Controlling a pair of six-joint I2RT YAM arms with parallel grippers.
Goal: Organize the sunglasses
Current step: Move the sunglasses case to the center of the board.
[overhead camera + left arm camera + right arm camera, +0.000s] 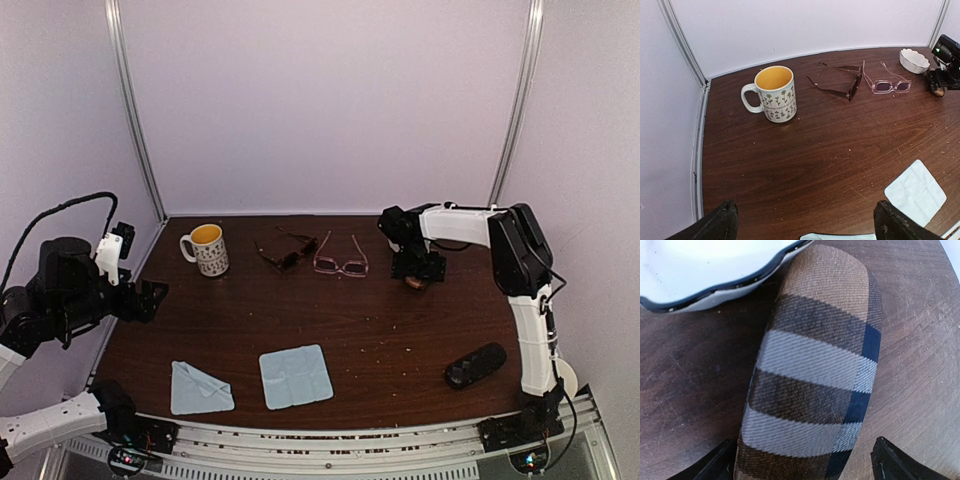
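The dark sunglasses (288, 252) (842, 82) lie unfolded at the back middle of the table. The pink-framed sunglasses (340, 262) (887, 82) lie just to their right, arms open. My right gripper (415, 275) (807, 467) is down at the back right, open, with its fingers on either side of a tan striped case (815, 365). The case rests on the table, and a gap shows beside the right finger (900, 465). My left gripper (150, 298) (807, 225) hangs open over the table's left side with nothing between its fingers.
A yellow-lined flowered mug (207, 248) (774, 94) stands left of the glasses. A white scalloped bowl (715, 270) (914, 60) sits right behind the striped case. A black oblong case (475, 365) lies front right. Two pale blue cloths (296, 376) (200, 388) lie near the front edge.
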